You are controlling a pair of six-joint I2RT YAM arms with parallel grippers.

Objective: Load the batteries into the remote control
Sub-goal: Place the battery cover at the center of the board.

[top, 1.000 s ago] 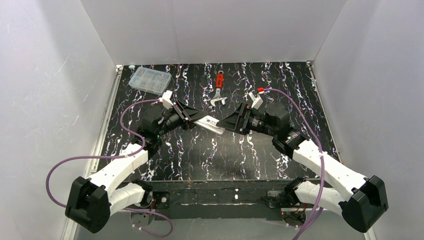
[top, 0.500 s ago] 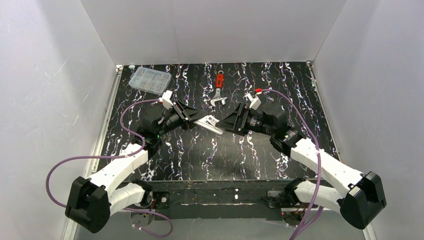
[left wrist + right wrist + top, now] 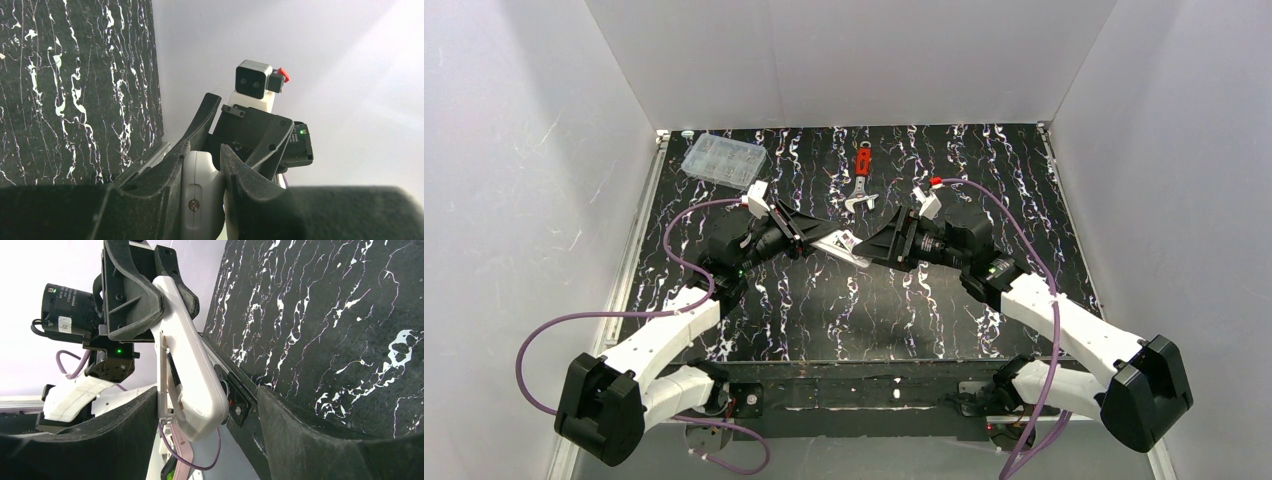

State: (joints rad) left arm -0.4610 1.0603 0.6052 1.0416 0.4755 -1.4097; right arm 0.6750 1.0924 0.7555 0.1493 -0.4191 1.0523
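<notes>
The remote control [image 3: 841, 244] is a slim white bar held in the air over the middle of the table. My left gripper [image 3: 808, 237] is shut on one end of it, and its fingers pinch the white body [image 3: 200, 192] from both sides. My right gripper [image 3: 871, 249] is open, with its fingers on either side of the remote's free end [image 3: 189, 375]. In the right wrist view my right gripper [image 3: 207, 390] has a thin white edge of the remote close to its left finger, while the right finger [image 3: 300, 435] stands well apart. The batteries are hidden.
A clear plastic compartment box [image 3: 723, 160] sits at the back left of the black marbled table [image 3: 804, 310]. A red-handled wrench [image 3: 862, 180] lies at the back centre. White walls close in three sides.
My right arm has moved left, bringing its fingers around the remote's free end, and its jaws have narrowed slightly. The left gripper and the remote have stayed put.
</notes>
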